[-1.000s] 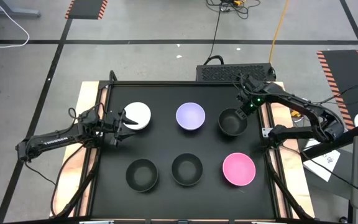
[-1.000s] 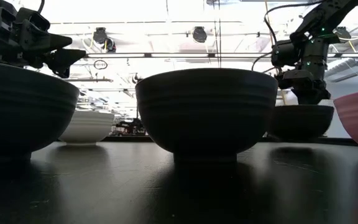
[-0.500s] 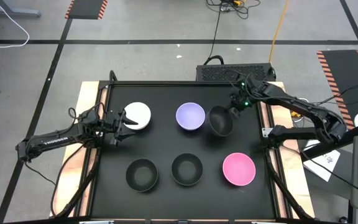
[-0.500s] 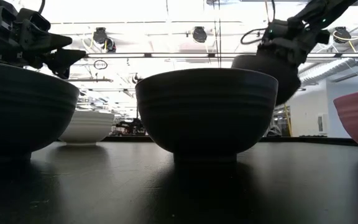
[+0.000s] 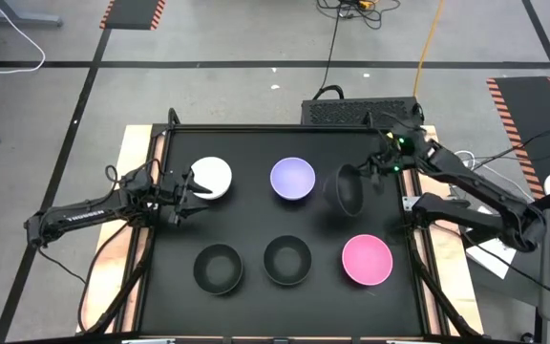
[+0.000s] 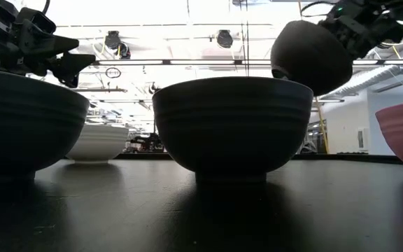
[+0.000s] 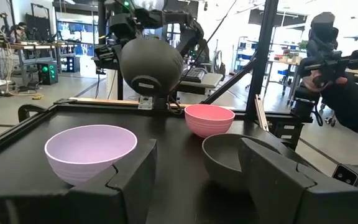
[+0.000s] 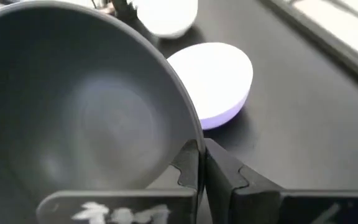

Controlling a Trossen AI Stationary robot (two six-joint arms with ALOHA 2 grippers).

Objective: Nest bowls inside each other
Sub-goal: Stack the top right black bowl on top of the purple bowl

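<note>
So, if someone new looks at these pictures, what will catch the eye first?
Most striking is the black bowl held in the air, tilted on its side, by the right gripper at the far right of the table, beside the lavender bowl. Next comes the bright pink bowl at the near right. The left gripper hovers open at the white bowl on the far left.

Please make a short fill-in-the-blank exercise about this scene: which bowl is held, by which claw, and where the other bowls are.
1. The right claw holds a ____ bowl in the air, tilted on its side.
2. The held bowl is nearest to the ____ bowl.
3. The left claw waits beside the ____ bowl.
4. The number of black bowls resting on the table is ____.

Missing words: black; lavender; white; two
</note>
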